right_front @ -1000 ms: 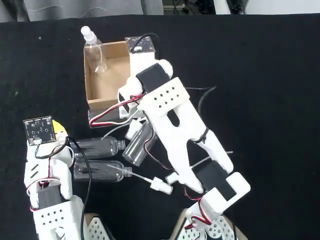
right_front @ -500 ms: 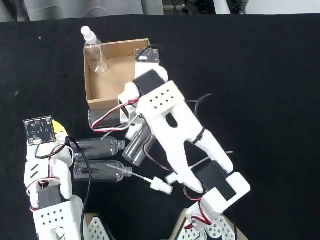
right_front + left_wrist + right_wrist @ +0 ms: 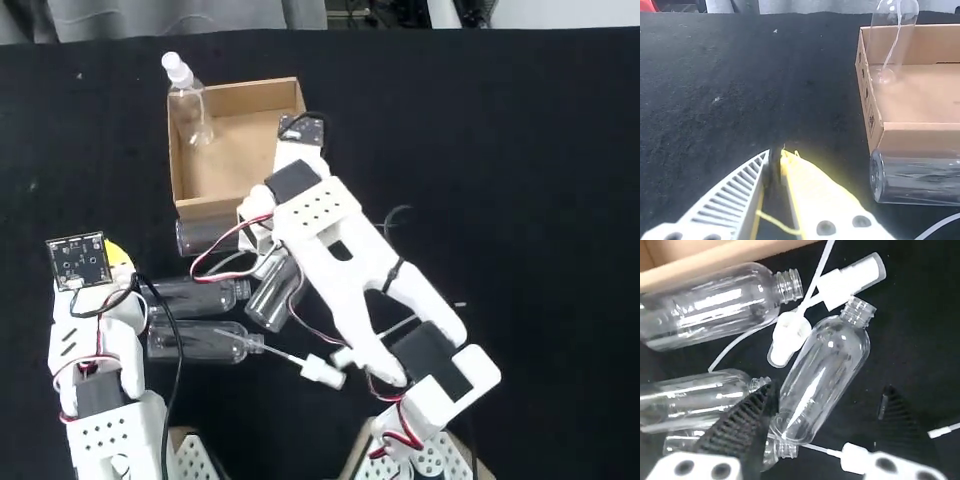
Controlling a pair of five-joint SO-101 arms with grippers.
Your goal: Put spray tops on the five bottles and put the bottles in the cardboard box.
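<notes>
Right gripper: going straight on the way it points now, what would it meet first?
Most likely the uncapped clear bottle lying between the open fingers of the right gripper, though depth is hard to judge.

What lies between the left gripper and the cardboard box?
Bare black cloth, as the left wrist view shows; a clear bottle lies on its side against the near wall of the cardboard box.

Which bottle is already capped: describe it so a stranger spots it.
Find the cardboard box on the black table. A bottle stands in its far left corner. It alone is upright with a white spray top; the other bottles lie uncapped outside.
</notes>
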